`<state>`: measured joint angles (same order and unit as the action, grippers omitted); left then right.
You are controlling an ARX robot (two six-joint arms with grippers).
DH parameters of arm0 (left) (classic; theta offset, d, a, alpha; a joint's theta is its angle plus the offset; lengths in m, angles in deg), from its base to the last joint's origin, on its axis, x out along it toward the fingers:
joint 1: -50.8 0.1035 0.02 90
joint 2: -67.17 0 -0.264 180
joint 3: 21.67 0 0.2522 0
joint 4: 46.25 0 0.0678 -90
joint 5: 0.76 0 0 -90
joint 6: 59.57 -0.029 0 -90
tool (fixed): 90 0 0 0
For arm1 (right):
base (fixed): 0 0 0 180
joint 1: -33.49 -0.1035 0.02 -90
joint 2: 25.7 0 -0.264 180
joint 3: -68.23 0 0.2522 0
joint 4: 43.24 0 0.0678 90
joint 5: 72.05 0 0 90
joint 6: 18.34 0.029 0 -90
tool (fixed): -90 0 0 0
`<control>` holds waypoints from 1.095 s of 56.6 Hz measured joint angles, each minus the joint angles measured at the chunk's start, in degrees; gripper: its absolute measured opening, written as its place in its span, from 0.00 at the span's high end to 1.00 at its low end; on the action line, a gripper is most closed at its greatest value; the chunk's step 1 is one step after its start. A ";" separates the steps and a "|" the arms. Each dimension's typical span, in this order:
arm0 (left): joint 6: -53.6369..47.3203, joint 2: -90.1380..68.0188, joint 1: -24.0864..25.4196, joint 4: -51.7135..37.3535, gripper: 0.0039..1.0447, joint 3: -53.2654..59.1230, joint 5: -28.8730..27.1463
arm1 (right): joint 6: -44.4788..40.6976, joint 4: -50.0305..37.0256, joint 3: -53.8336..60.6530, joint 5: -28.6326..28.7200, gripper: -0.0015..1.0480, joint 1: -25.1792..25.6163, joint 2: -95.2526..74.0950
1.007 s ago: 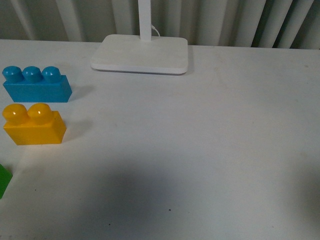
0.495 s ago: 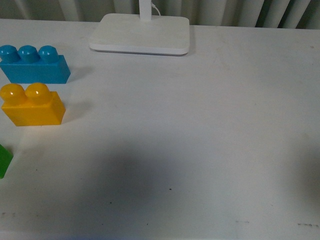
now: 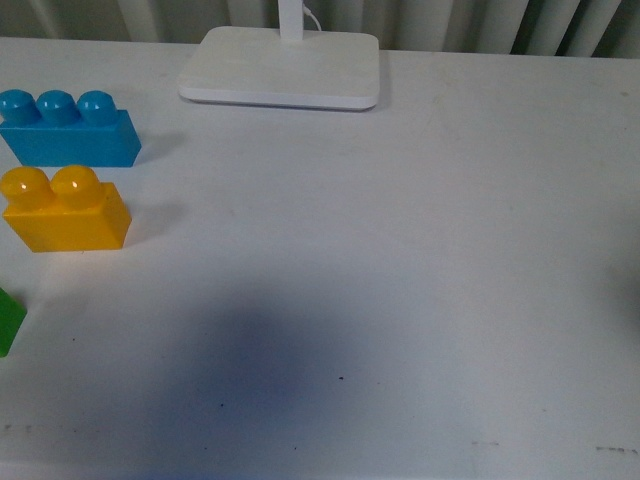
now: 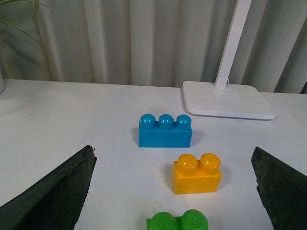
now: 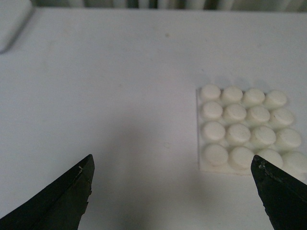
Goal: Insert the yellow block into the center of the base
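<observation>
Yellow block (image 3: 67, 210) sitting on the white table (image 3: 400, 250) just beside the blue brick (image 3: 68, 128), left gripper (image 4: 171, 153) facing it, jaws gaping wide, gripping nothing, right gripper (image 5: 171, 162) likewise gaping empty, hovering near the studded base (image 5: 247, 129), touching neither.

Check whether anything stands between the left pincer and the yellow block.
Yes. A green block sits just nearer the open left pincer than the yellow block, apart from it, so it would partly block a low, straight approach. Nothing visible lies above the yellow block.
</observation>
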<state>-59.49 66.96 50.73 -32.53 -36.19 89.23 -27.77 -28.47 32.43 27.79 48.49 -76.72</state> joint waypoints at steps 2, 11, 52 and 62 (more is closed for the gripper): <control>0.00 0.00 0.00 0.00 0.06 0.00 0.00 | -1.38 -0.09 -2.08 -0.50 0.09 1.07 -4.94; 0.00 0.00 0.00 0.00 0.06 0.00 0.00 | -4.26 2.34 -9.64 -0.76 0.09 3.93 -18.62; 0.00 0.00 0.00 0.00 0.06 0.00 0.00 | -8.26 7.32 -28.09 -1.79 0.09 9.01 -41.35; 0.00 0.00 0.00 0.00 0.06 0.00 0.00 | -9.84 8.55 -30.25 -0.94 0.09 11.08 -42.45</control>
<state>-59.49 66.96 50.73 -32.53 -36.19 89.23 -37.60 -19.92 2.18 26.85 59.58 -119.17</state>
